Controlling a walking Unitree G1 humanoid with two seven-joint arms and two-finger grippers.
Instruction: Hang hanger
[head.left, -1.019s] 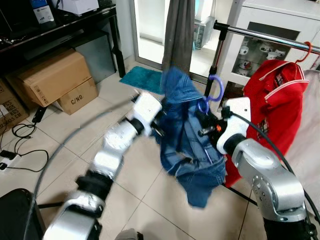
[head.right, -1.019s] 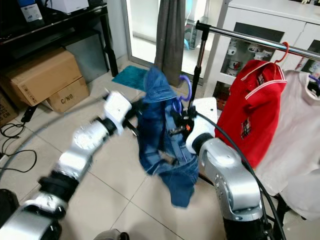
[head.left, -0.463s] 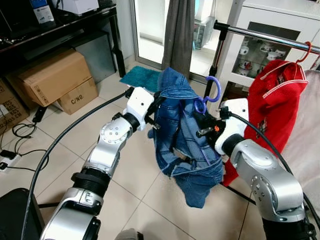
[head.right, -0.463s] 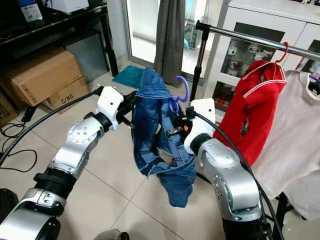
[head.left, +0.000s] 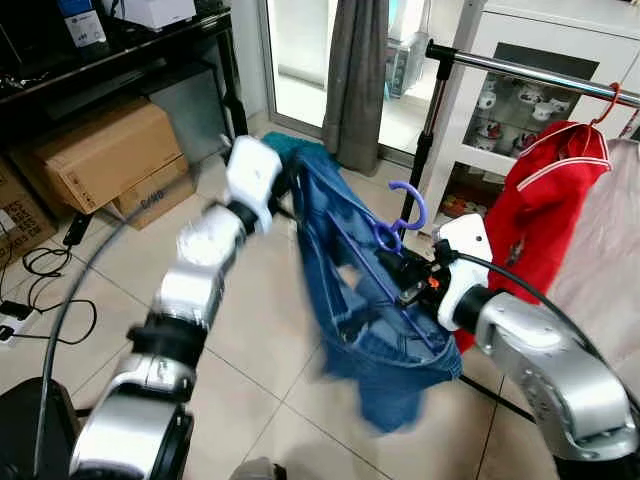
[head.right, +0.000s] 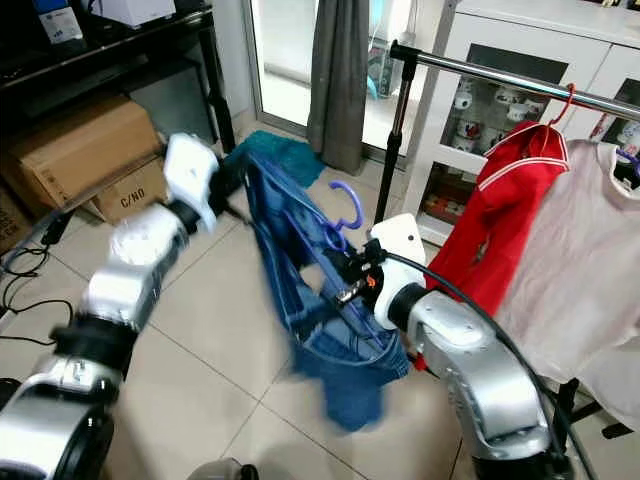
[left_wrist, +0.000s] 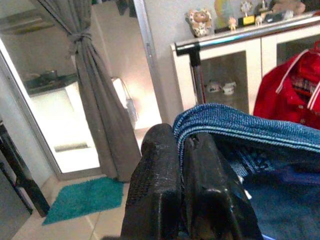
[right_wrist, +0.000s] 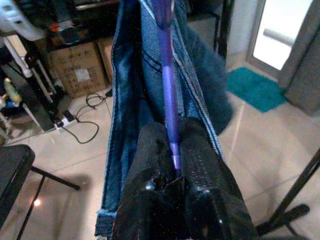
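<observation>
While the floor (head.left: 270, 330) is plain pale tile, quite a bit of stuff is parked around it. Over on the left, a dark counter (head.left: 120, 50) is seen against the wall with cardboard boxes (head.left: 105, 150) tucked beneath it and some black cables (head.left: 40, 290) trailing across the tiles. A teal mat (left_wrist: 82, 197) is laid in front of a bright glass doorway, and a grey curtain (head.left: 355, 75) is tied back beside it.

Next, the left end effector (left_wrist: 182, 150) is held up high, its fingers pinched shut on the waistband edge of a pair of blue jeans (head.left: 350, 290), which are stretched out and blurred in the head views. The jeans are draped over a purple hanger (head.left: 405, 215), held in mid-air well below the rail and not yet hooked onto it. The hanger's bar is clamped by the right end effector (right_wrist: 172, 145), closed tight on it, with denim hanging on both sides.

Further right, a metal clothes rail (head.left: 530, 70) is set up in front of a white glass-fronted cabinet (head.right: 540, 60). A red shirt (head.left: 545, 190) and a white shirt (head.right: 590, 260) are already hung there.
</observation>
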